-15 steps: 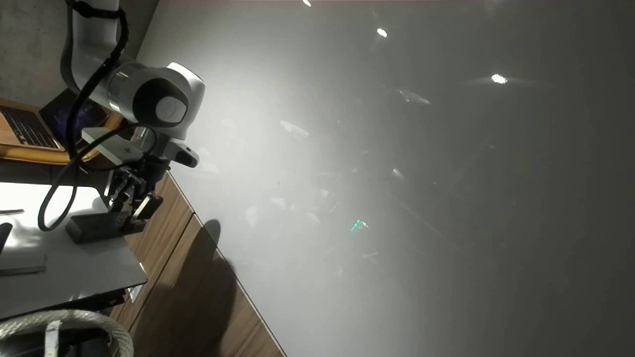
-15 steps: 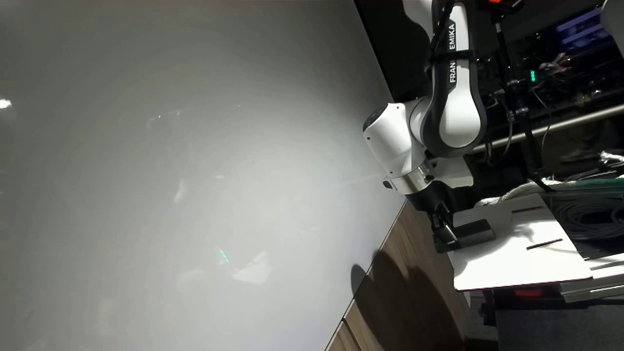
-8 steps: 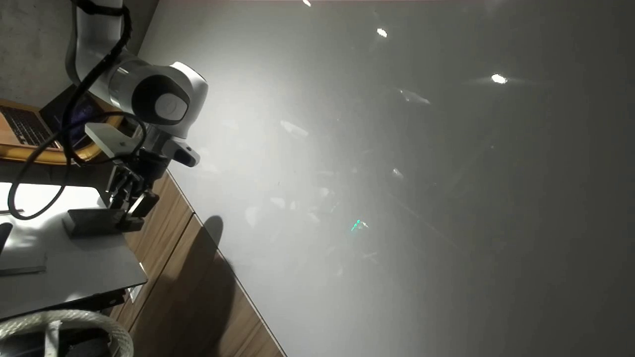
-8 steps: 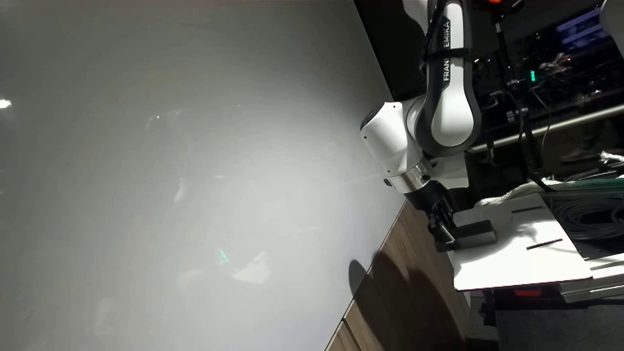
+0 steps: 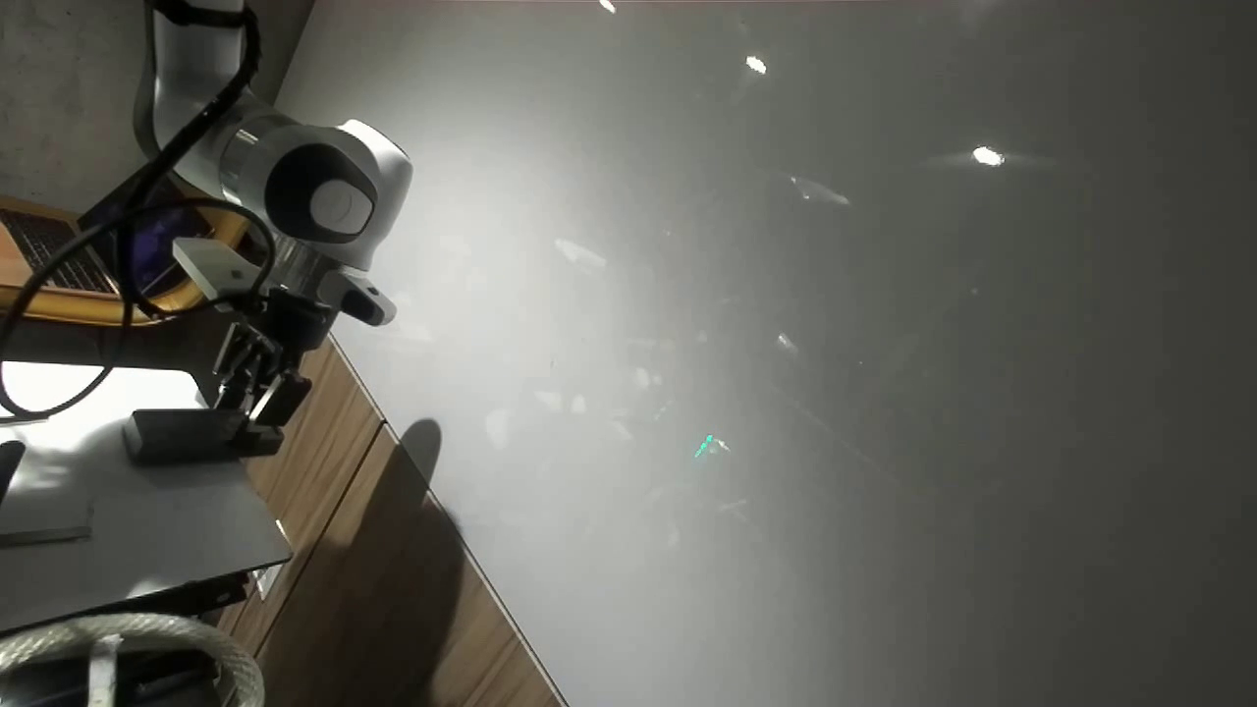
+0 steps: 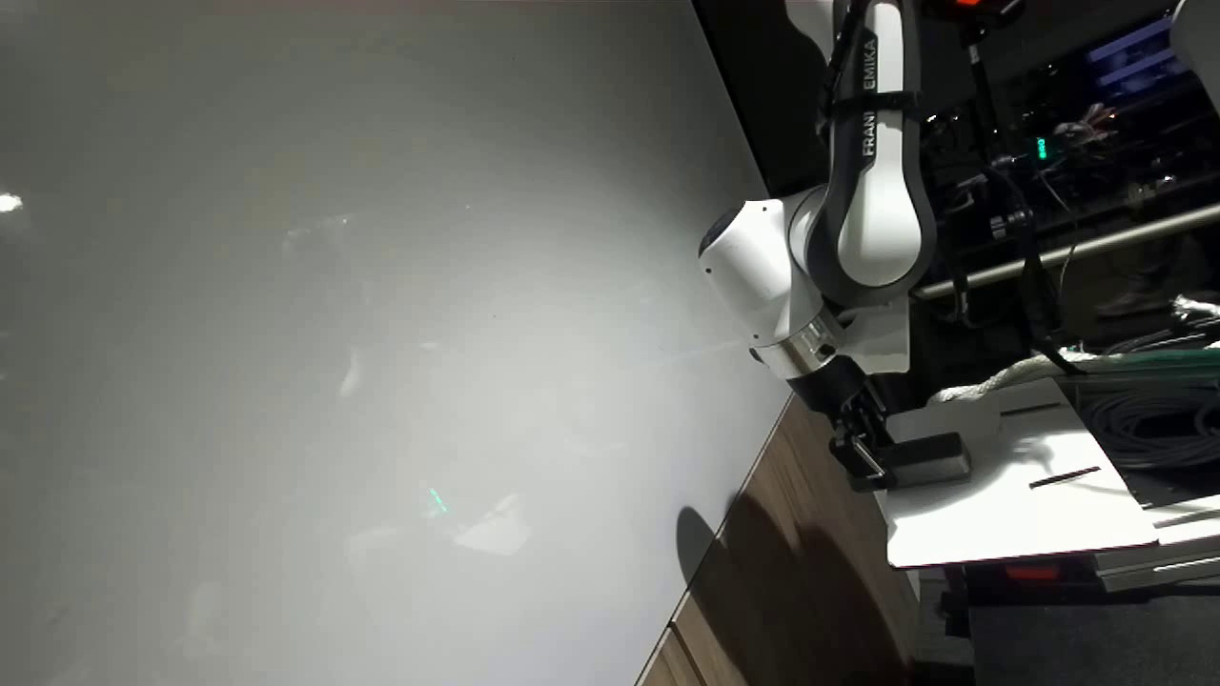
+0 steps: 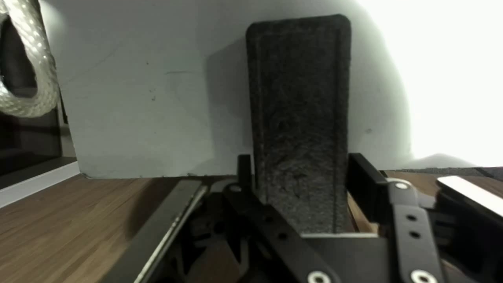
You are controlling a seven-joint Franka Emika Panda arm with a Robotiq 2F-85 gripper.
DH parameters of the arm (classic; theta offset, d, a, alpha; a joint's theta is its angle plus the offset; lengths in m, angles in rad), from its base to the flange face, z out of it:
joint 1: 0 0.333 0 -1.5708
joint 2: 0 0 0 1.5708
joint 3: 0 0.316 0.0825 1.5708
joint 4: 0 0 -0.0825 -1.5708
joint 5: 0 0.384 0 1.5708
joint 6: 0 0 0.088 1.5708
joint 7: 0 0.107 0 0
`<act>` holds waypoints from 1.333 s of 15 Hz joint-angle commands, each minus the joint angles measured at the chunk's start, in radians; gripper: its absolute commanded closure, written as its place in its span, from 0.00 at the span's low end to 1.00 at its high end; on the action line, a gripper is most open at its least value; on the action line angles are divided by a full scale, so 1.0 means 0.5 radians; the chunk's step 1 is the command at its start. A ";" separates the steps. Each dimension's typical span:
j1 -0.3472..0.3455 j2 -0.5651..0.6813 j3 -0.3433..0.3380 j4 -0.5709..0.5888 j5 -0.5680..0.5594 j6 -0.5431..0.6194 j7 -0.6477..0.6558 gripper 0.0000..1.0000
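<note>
"Wrist view?"
"The gripper (image 7: 300,173) straddles a felt-faced eraser (image 7: 300,98), jaws about its width apart; whether they pinch it, I can't tell."
"Both exterior views?"
"Its end juts past the white tabletop (image 6: 1010,524); opening further could tip it off if too much overhangs."

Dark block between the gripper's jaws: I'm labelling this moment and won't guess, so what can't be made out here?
Dark block, wrist view: lower left corner hidden by the gripper; whether the jaws press both sides is too close to tell.
White panel, wrist view: right part lost in glare.
Laptop, in an exterior view: cut off by the left edge.
Rope, wrist view: left edge cuts it.
</note>
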 commanded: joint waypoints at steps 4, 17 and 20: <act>0.048 -0.042 -0.026 0.012 -0.021 -0.080 0.072 0.00; 0.109 -0.906 0.233 -0.110 0.026 -0.237 0.004 0.00; 0.127 -1.163 0.283 -0.137 0.191 -0.256 -0.124 0.00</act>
